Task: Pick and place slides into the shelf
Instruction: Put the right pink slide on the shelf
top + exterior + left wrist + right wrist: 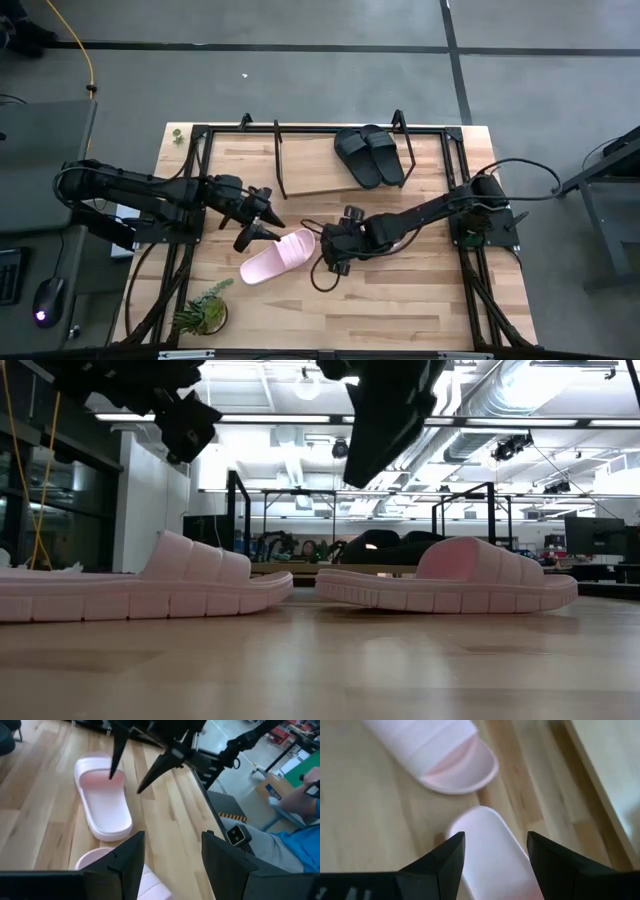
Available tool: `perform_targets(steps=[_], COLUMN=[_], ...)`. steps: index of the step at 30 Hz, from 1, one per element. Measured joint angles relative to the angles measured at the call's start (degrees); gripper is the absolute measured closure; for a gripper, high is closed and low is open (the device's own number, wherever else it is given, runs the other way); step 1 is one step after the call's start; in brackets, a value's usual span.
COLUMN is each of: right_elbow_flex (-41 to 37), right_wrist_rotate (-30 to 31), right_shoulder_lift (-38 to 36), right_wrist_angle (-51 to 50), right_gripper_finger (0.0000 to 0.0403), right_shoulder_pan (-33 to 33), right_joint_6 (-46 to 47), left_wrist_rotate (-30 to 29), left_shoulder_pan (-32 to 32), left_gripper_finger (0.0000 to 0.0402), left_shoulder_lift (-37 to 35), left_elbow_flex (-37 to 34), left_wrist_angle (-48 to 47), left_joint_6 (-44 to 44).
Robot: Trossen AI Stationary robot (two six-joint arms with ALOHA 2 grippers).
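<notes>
Two pale pink slides, smooth moulded foam with ribbed wide straps, lie on the light wooden tabletop: one in plain sight at mid-table, the other under the right arm. Right gripper and left gripper hover over them, fingers part open, empty. Farther back, two black slides sit side by side on the black-hooped wooden shelf.

Surface: a light wooden table, planked.
Landmark: the shelf, set at the table's far edge.
Black slides: a pair, laid side by side on the shelf's right part.
Pink slide: laid flat on the table, in front of the shelf.
Second pink slide: laid flat just beside the first.
Potted plant: stood at the near left corner, well apart from the shelf.
</notes>
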Motion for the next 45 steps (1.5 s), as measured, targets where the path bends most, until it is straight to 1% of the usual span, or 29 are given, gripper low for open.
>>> perform_targets(steps=[2, 8, 23, 32, 38, 45], right_elbow_flex=[0.00, 0.00, 0.00, -0.14, -0.33, -0.37], right_wrist_rotate=[0.86, 0.91, 0.95, -3.08, -3.68, -5.93], right_shoulder_lift=[0.00, 0.00, 0.06, 0.11, 0.52, 2.42], right_wrist_angle=[-1.07, -3.89, -7.99, -11.27, -12.61, -15.61], right_gripper_finger=[0.0199, 0.0199, 0.0199, 0.0199, 0.0199, 0.0199], right_shoulder_pan=[-0.26, -1.29, 0.13, 0.31, 0.33, -0.01], right_joint_6=[3.37, 10.34, 17.49, 23.24, 24.29, 25.54], left_wrist_rotate=[-0.12, -1.50, -1.64, -1.64, -2.90, -3.01], left_shoulder_pan=[0.11, 0.12, 0.12, 0.12, 0.12, 0.12], left_gripper_finger=[0.0224, 0.0224, 0.0222, 0.0222, 0.0222, 0.0222], left_shoulder_lift=[0.00, 0.00, 0.00, 0.00, 0.00, 0.02], left_elbow_flex=[0.00, 0.02, 0.02, 0.02, 0.02, 0.02], left_wrist_angle=[0.79, 2.43, 3.17, 3.19, 3.20, 3.13], left_joint_6=[-0.04, 0.15, -0.57, -1.14, -1.17, -1.18])
